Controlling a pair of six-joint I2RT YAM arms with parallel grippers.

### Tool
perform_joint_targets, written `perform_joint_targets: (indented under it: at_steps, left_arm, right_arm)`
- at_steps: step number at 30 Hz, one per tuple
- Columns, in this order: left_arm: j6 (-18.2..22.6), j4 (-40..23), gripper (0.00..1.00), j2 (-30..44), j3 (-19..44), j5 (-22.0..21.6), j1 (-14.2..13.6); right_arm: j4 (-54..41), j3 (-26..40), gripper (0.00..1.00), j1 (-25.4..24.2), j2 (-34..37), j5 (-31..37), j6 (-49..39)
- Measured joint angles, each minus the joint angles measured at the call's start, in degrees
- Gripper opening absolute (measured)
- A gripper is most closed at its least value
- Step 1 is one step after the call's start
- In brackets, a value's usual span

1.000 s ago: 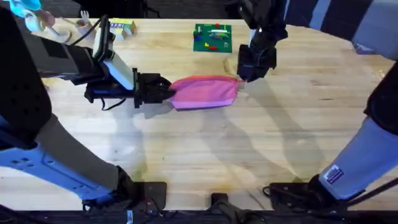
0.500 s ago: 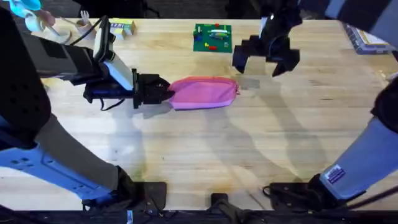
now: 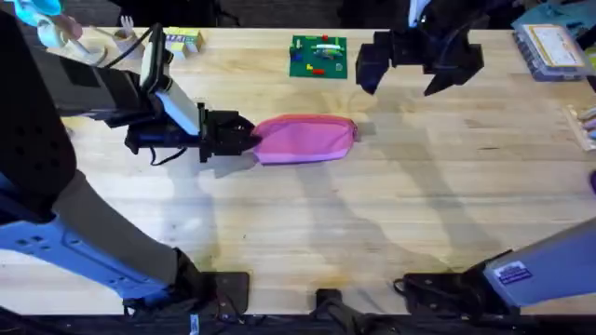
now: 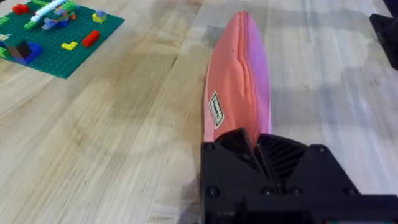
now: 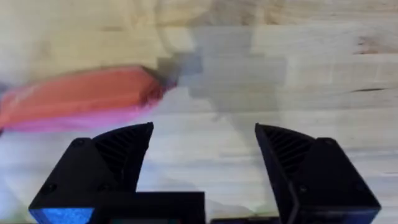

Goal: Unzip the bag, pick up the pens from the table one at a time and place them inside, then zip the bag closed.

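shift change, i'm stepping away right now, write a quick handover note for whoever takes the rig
Left gripper: shut on the left end of the pink bag, pinning it on the table.
Right gripper: open, holding nothing, raised above the table beyond the bag's right end, near the green board.
Bag: lies flat, bulging, and looks zipped closed in the left wrist view. The pens are not lying loose on the table, so they are likely inside, though that cannot be seen.
Done, apparently: pens in, zipper closed.
Left: confirm the zipper is fully shut, release the left gripper, pull both arms back.
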Motion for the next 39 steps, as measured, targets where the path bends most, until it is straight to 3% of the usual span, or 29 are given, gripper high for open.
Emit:
perform_joint_targets:
  at_steps: [6, 7, 12, 13, 21, 27, 31, 39]
  left_arm:
    - [0.0, 0.0, 0.043, 0.0, 0.0, 0.0, 0.0]
    - [0.1, 0.1, 0.108, 0.0, 0.0, 0.0, 0.0]
    - [0.0, -0.2, 0.884, 0.0, 0.0, 1.7, 0.1]
    - [-0.1, -0.2, 0.962, 0.0, 0.0, 1.8, 0.1]
    - [-0.1, -0.3, 0.992, 0.0, 0.0, 2.0, 0.2]
    - [0.0, -5.7, 0.994, 0.0, 1.2, -0.8, 0.3]
    - [0.0, -12.3, 0.995, -0.9, 6.1, -4.8, 0.3]
    - [0.0, -23.3, 0.995, -10.3, 18.4, -12.5, 0.3]
  right_arm:
    - [-2.2, 0.0, 0.996, 1.3, -3.8, 0.0, -2.8]
    - [-2.2, 0.0, 0.996, 1.4, -4.4, 0.0, -3.1]
    - [-2.3, 0.0, 0.996, 1.5, -6.4, -0.2, -4.4]
    - [-2.5, 0.0, 0.996, 1.5, -6.5, -0.7, -5.1]
    - [-4.6, 0.0, 0.997, 1.5, -6.5, -5.2, -12.2]
    - [-5.9, 0.0, 0.998, 1.5, -6.5, -5.9, -17.9]
    - [-5.7, 0.0, 0.998, 1.5, -7.7, -6.1, -20.1]
    - [-5.9, 0.0, 0.997, 1.5, -12.5, -6.1, -22.4]
